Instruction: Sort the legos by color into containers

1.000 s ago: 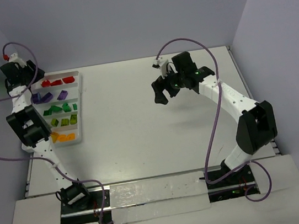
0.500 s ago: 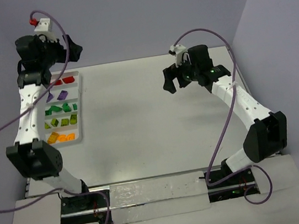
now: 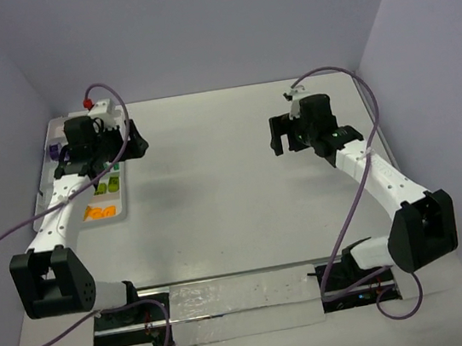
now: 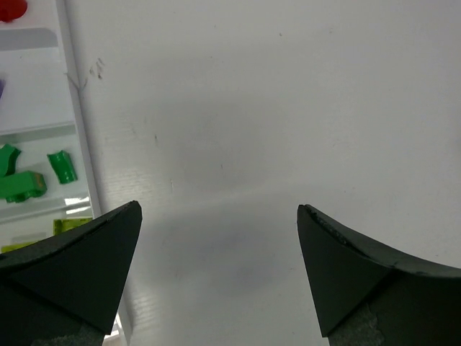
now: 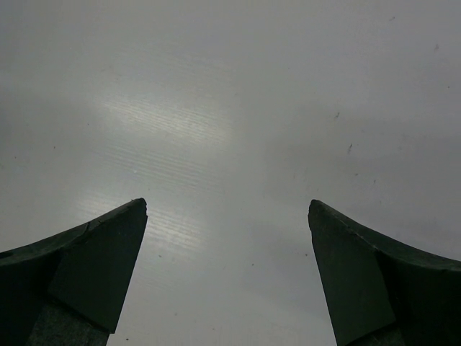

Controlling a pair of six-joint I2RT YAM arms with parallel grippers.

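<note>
The white tray (image 3: 58, 123) lies at the table's left edge, partly hidden by my left arm. Orange legos (image 3: 99, 213), lime legos (image 3: 109, 187) and a purple one (image 3: 54, 152) show in its compartments. The left wrist view shows the tray's right wall (image 4: 75, 122) with a red lego (image 4: 10, 9), dark green legos (image 4: 62, 166) and a lime one (image 4: 72, 225) behind it. My left gripper (image 3: 134, 143) (image 4: 219, 207) is open and empty over bare table just right of the tray. My right gripper (image 3: 279, 139) (image 5: 227, 203) is open and empty over bare table at the right.
Grey walls close the table at the back and both sides. Purple cables loop from both arms. The right wrist view shows only the bare white table surface (image 5: 230, 108).
My left gripper has swung from above the tray's far end to above the table just right of the tray. My right gripper has drawn back to the right. Both stay open.
</note>
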